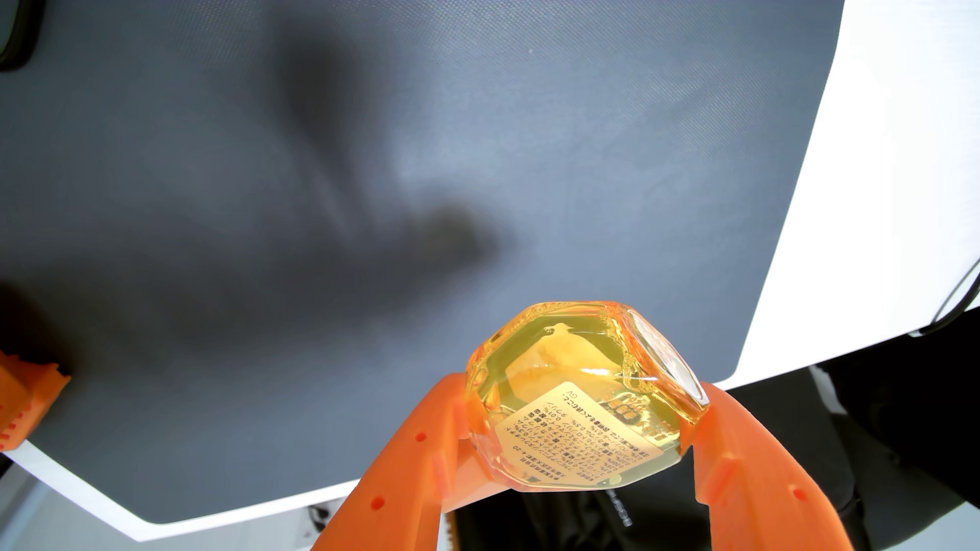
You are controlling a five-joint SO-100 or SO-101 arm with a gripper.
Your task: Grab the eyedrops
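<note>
In the wrist view the eyedrops [578, 392], a small faceted clear bottle of yellow liquid with a pale printed label, sit clamped between my two orange fingers [408, 461]. My gripper [583, 418] is shut on the bottle, one finger on each side. The bottle hangs above the grey mat [371, 159], and its blurred shadow falls on the mat below. The bottle's cap is hidden.
The grey mat lies on a white table [875, 132], whose edge runs along the right and the bottom. Beyond the edge are dark floor and a black cable [954, 302]. An orange part [26, 397] sits at the left edge.
</note>
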